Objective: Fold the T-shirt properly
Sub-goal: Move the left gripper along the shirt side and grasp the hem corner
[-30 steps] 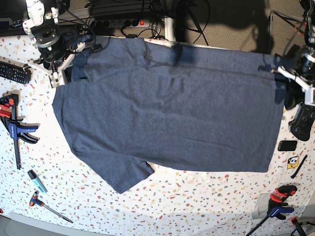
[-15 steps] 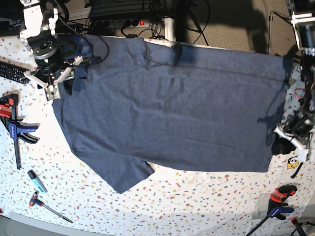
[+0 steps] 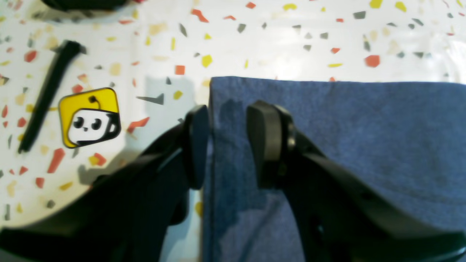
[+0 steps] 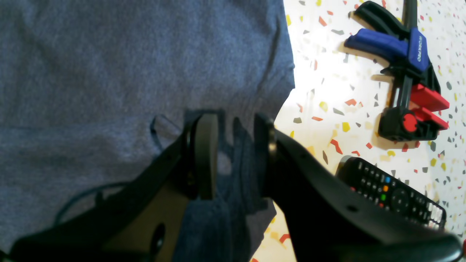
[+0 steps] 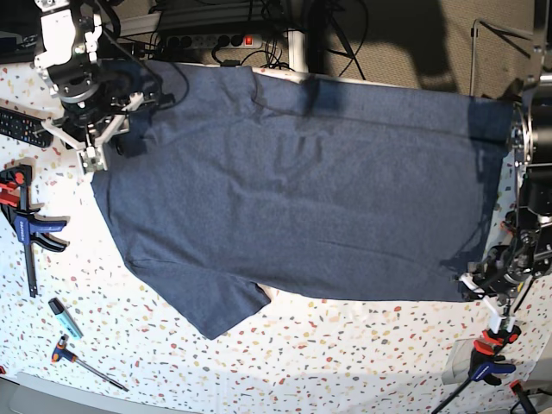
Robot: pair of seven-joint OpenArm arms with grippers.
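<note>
The dark navy T-shirt [image 5: 302, 198] lies spread flat on the speckled table, plain side up, with one sleeve pointing to the near left. My left gripper [image 5: 476, 285] is at the shirt's near right corner. In the left wrist view it [image 3: 227, 145] is open and straddles the T-shirt's [image 3: 346, 138] side edge, one finger [image 3: 196, 145] over the table and the other over cloth. My right gripper [image 5: 90, 159] is at the far left sleeve. In the right wrist view it [image 4: 235, 156] stands open well above the T-shirt [image 4: 109, 72], near the sleeve's edge.
A black remote [image 5: 21, 127] and a blue and red clamp [image 5: 26, 224] lie left of the shirt. A marker [image 5: 65, 317] and a T-handle tool [image 5: 82, 362] sit near left. A second clamp [image 5: 492, 358] is near right. A yellow sticker [image 3: 89, 116] lies beside the left gripper.
My left gripper let go of the far right corner and moved down to the near right corner, now open. My right gripper opened at the far left sleeve and barely moved.
</note>
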